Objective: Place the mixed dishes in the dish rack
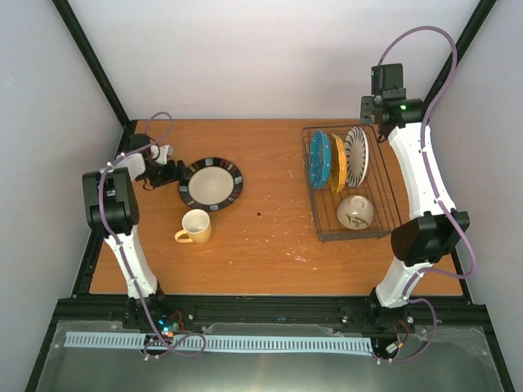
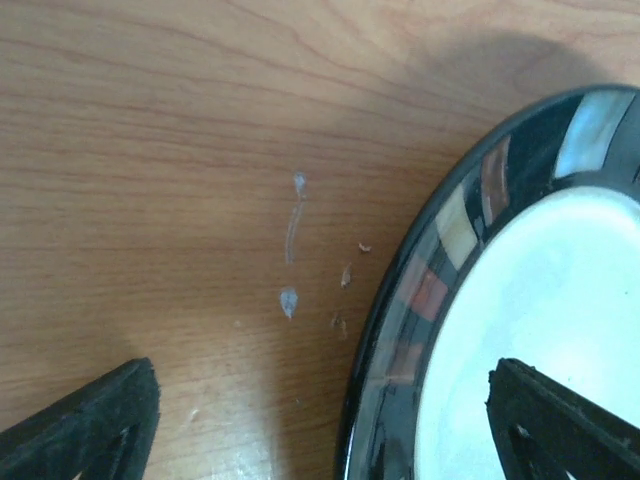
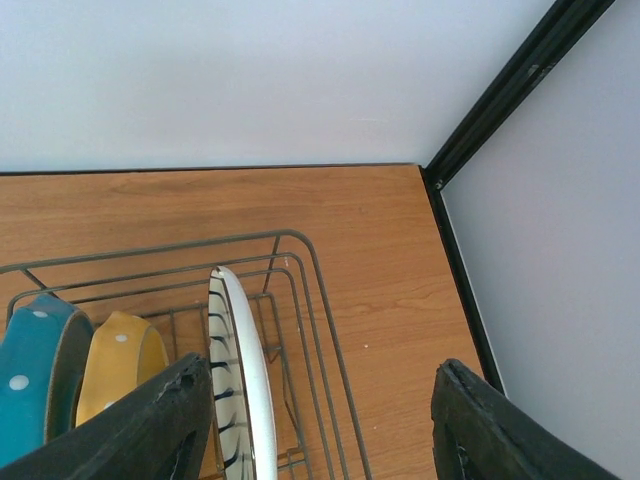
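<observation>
A dark-rimmed plate with a cream centre (image 1: 211, 183) lies flat on the table at the left; its rim (image 2: 420, 300) fills the right of the left wrist view. My left gripper (image 1: 173, 174) is open at the plate's left edge. Its jaws (image 2: 325, 430) straddle the rim, one finger (image 2: 570, 425) over the plate, the other (image 2: 85, 425) over bare wood. A small yellow mug (image 1: 196, 226) stands just in front of the plate. The dish rack (image 1: 351, 236) at the right holds the teal plate (image 1: 319, 159), orange-yellow plate (image 1: 338, 163) and striped plate (image 1: 356, 155) on edge, and the cream bowl (image 1: 355, 212). My right gripper (image 1: 377, 106) is open and empty, raised over the rack's back right corner (image 3: 300, 250).
The wooden table (image 1: 270, 155) is walled on three sides, with black frame posts (image 3: 520, 80) at the back corners. The right wrist view shows the striped plate (image 3: 245, 370), orange-yellow plate (image 3: 120, 355) and teal plate (image 3: 35, 360) standing in the rack.
</observation>
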`<state>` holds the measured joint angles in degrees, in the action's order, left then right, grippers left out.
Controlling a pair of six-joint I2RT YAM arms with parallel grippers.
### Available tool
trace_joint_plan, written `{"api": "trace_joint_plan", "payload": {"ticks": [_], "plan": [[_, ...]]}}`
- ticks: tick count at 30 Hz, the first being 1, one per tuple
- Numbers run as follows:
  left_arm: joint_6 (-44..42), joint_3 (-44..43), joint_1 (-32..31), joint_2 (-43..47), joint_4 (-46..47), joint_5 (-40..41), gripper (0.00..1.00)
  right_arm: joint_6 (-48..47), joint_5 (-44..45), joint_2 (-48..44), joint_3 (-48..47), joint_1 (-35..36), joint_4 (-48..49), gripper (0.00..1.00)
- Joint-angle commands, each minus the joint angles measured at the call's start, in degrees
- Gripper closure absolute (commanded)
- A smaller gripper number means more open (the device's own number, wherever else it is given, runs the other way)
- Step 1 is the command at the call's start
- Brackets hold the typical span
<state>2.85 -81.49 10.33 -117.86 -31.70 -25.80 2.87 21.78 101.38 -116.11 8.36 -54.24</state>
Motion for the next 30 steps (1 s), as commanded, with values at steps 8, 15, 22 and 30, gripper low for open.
{"api": "trace_joint_plan", "payload": {"ticks": [8,15,22,30], "plan": [[-5.78,0.06,0.44,-5.2,-4.21,-12.46,0.48,-1.01,-1.23,0.6,-0.98,0.25,-0.5,0.4],[-8.05,2.02,1.9,-7.28,-4.51,-18.28,0.63,-1.61,-2.44,1.49,-0.94,0.24,-0.52,0.4],[-8.75,0.44,2.26,-8.71,-5.65,-20.61,0.99,-1.18,-4.72,2.47,-1.12,0.25,-0.65,0.4],[-5.0,-6.7,2.25,-2.33,-3.46,-27.25,0.99,-0.78,-19.9,3.37,-1.64,0.25,2.46,0.41]]}}
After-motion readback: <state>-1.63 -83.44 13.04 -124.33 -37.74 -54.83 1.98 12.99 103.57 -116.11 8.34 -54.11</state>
